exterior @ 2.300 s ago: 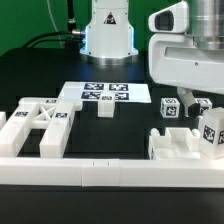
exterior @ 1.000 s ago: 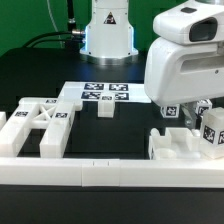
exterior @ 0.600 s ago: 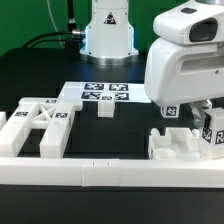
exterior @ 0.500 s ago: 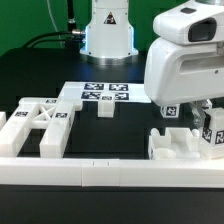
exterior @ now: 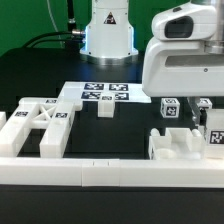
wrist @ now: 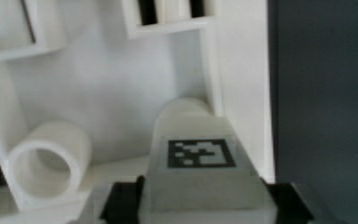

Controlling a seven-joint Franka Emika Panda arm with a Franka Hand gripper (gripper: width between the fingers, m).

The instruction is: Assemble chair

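Evidently the hand (wrist: 202,196) clamps a tagged white post (wrist: 197,135) by its sides.

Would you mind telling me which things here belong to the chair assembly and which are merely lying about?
Chair job: X-braced panel; slab; standing square posts; held post, gripped in the hand.
Just lying about: marker board; border rail.
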